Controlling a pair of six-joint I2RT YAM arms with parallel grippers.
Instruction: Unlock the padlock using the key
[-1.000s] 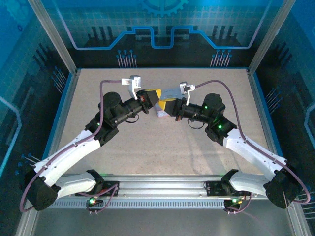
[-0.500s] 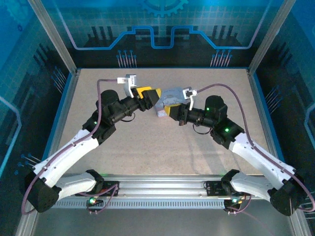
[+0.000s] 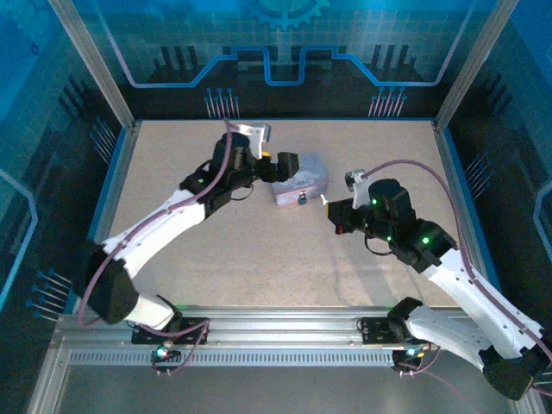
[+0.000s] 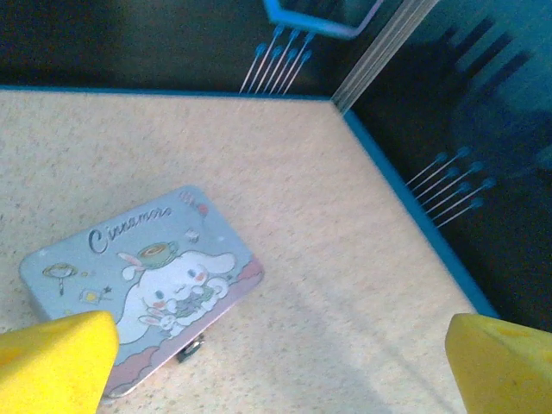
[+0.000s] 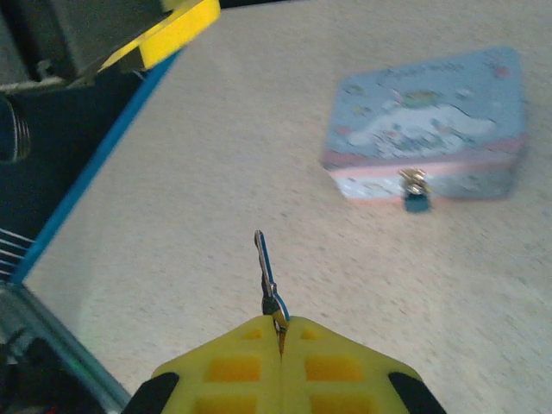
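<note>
The tiny dark blue padlock (image 5: 417, 197) hangs on the clasp at the front wall of the pale blue cartoon tin box (image 5: 431, 121). In the left wrist view the padlock (image 4: 191, 348) peeks out from under the box (image 4: 142, 285) edge. My right gripper (image 5: 280, 326) is shut on the thin key (image 5: 267, 267), whose blade points at the box from a short way off. From above, the right gripper (image 3: 331, 205) sits right of the padlock (image 3: 303, 198). My left gripper (image 3: 280, 164) hovers at the box's left end, its yellow fingers (image 4: 52, 362) wide open and holding nothing.
The box (image 3: 299, 177) lies in the far middle of the beige table (image 3: 259, 250). A blue rim (image 4: 414, 198) and dark walls bound the table. Bare table lies between the key and the box front.
My right gripper has pulled back from the box to the right and nearer, carrying the key. The left arm has swung round to the box's left end, covering part of the box top.
</note>
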